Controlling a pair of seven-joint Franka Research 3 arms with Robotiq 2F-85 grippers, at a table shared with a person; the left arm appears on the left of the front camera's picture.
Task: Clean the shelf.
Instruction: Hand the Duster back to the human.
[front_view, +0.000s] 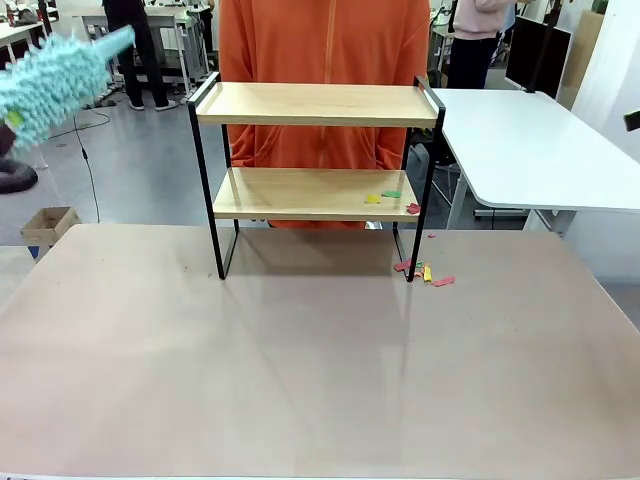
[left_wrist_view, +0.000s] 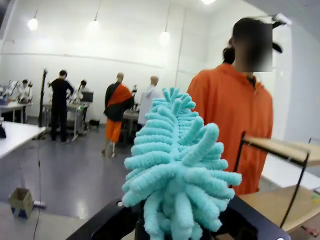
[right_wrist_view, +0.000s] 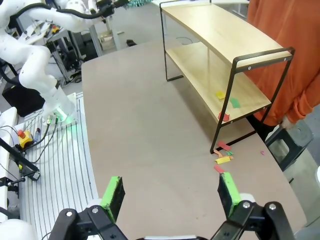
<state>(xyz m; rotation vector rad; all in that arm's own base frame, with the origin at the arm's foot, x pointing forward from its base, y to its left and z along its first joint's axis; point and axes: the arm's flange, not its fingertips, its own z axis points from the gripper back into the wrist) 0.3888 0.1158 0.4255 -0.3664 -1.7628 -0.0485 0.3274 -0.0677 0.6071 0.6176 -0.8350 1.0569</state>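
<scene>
Our left tool is clamped on a fluffy teal duster, held up off the table's far left. The right tool hangs wide open, holding nothing. The shelf sits far-center, with colored paper scraps on its lower board and more scraps by its right foot.

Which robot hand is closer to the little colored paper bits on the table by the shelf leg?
The right. The right gripper hangs open high up to the right of the paper bits. The left gripper, holding the blue duster, is up high past the shelf's other end.
</scene>
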